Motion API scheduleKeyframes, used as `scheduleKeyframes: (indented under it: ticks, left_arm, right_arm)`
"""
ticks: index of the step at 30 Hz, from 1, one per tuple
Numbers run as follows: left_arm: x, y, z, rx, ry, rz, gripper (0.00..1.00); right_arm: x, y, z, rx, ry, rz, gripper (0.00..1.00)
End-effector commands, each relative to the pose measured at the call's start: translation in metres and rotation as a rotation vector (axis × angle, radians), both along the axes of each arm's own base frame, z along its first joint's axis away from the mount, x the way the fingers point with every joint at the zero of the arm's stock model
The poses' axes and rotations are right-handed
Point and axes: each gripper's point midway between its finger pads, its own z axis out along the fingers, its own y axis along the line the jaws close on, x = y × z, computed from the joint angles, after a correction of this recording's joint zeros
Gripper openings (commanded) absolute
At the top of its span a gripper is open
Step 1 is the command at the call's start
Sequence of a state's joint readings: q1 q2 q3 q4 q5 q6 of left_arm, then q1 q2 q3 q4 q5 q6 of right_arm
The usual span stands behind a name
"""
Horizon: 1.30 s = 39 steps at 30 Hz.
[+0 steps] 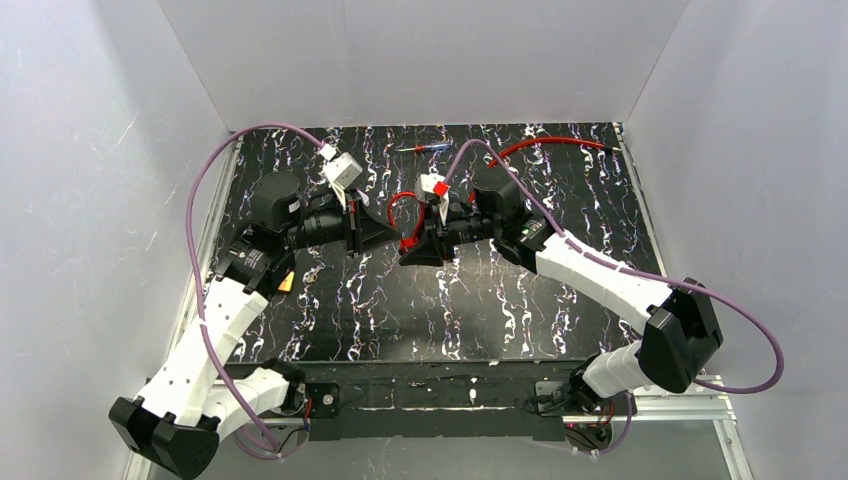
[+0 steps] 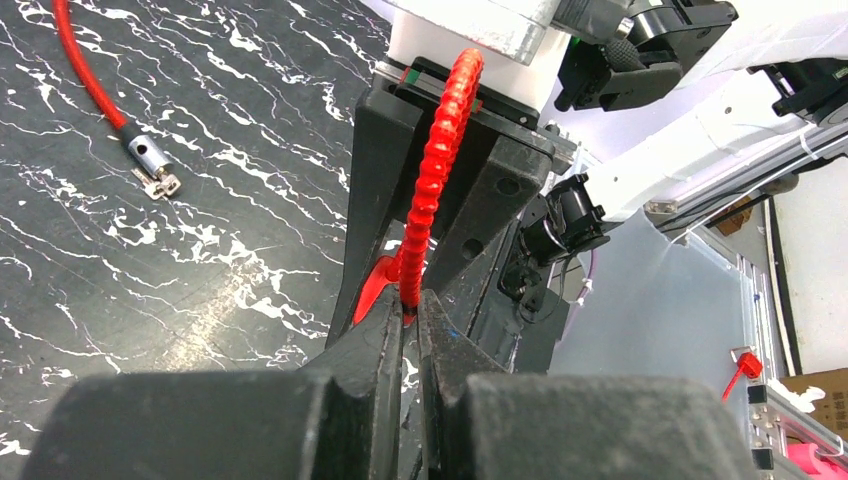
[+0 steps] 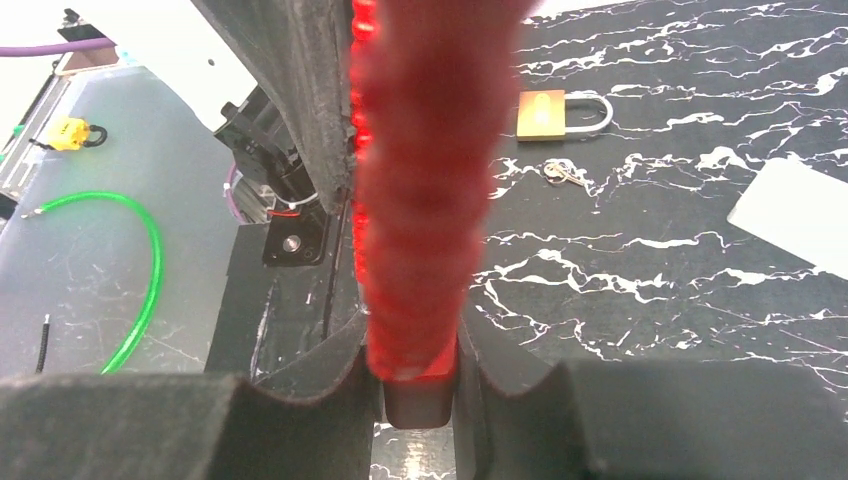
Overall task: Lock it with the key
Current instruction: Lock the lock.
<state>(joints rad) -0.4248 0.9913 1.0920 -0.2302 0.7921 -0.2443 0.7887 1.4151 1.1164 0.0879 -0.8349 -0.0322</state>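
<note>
Both arms meet at the table's middle around a red cable lock (image 1: pixel 405 243), whose ribbed red cable (image 2: pixel 440 150) loops upward. My right gripper (image 3: pixel 420 370) is shut on the lock's body, with the blurred cable (image 3: pixel 425 180) rising close in front of its camera. My left gripper (image 2: pixel 410 300) is shut, its tips closed on the foot of the cable, right against the right gripper's black fingers (image 2: pixel 385 170). In the top view the left gripper (image 1: pixel 392 238) faces the right gripper (image 1: pixel 412 250) tip to tip. The fingers hide any key at the lock.
A brass padlock (image 3: pixel 560 113) and a small key ring (image 3: pixel 563 175) lie on the black marbled mat. A second red cable with a metal end (image 2: pixel 150 165) lies at the back right, near a blue-and-red pen (image 1: pixel 425 148). A white sheet (image 3: pixel 790 210) lies to one side.
</note>
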Motion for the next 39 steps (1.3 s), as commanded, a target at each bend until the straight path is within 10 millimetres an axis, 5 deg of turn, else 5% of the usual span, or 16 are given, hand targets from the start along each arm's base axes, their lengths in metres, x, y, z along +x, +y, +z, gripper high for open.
scheduleKeyframes:
  ticks: [1,14,23,39]
  left_arm:
    - [-0.005,-0.002,0.011,-0.040,-0.041,-0.012,0.00]
    - [-0.001,0.006,0.023,-0.028,-0.077,0.014,0.00]
    - [0.010,0.006,0.006,-0.019,-0.010,0.046,0.00]
    - [-0.002,0.001,-0.014,-0.032,0.067,-0.022,0.00]
  right_arm:
    - [-0.009,0.007,0.024,0.089,-0.048,0.083,0.01]
    - [-0.002,-0.001,-0.003,0.009,-0.090,0.030,0.01]
    - [-0.010,-0.002,0.005,0.025,-0.088,0.068,0.01]
    - [-0.008,0.000,0.007,0.028,-0.066,0.055,0.01]
